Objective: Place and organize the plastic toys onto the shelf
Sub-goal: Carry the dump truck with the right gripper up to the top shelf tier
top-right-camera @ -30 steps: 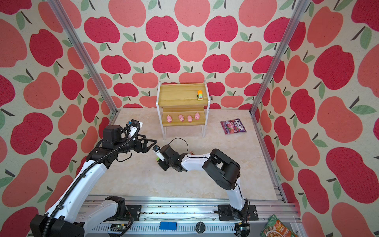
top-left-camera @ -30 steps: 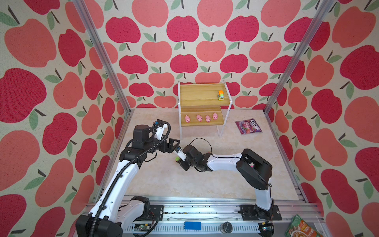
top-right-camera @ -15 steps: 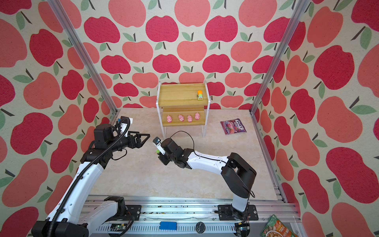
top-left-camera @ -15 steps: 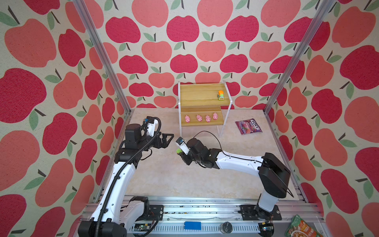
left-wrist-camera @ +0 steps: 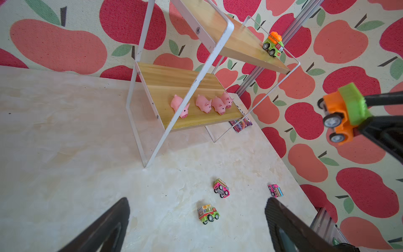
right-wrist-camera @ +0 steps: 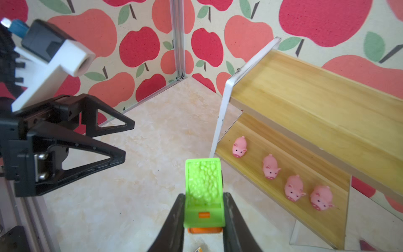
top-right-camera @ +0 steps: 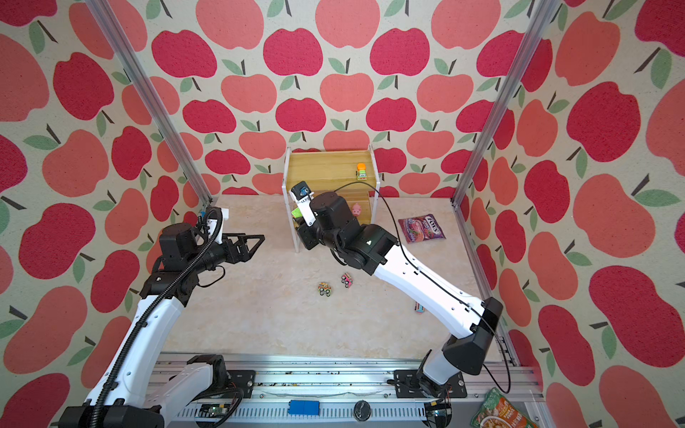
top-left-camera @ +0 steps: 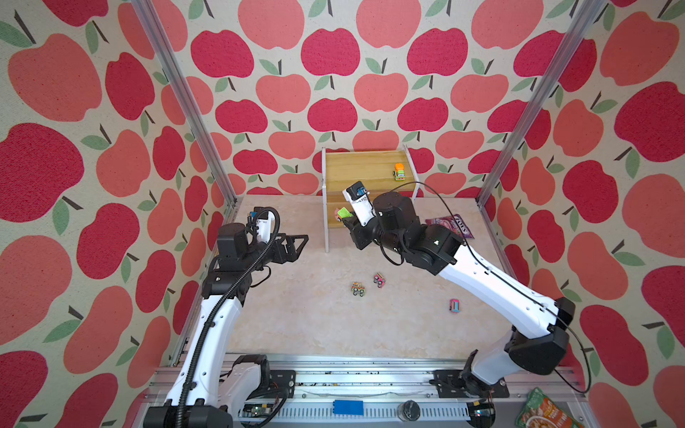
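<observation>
My right tool (right-wrist-camera: 204,196) pinches a glossy plastic car (right-wrist-camera: 204,185), its bumpy lime-green bed over an orange body, aloft beside the white front leg of the wood-grain shelf (top-left-camera: 363,166), while my left tool (right-wrist-camera: 128,140) gapes wide above the marbled tabletop (top-left-camera: 296,315); I cannot read the white lettering on the purple candy bag (top-right-camera: 422,229).

in a top view the right arm (top-right-camera: 415,274) covers most of the lower board of the shelf (top-right-camera: 322,168), leaving one pig (top-right-camera: 356,209) showing. the pink car (top-right-camera: 419,307) is half behind it. the held car (left-wrist-camera: 342,113) looks blurred.
</observation>
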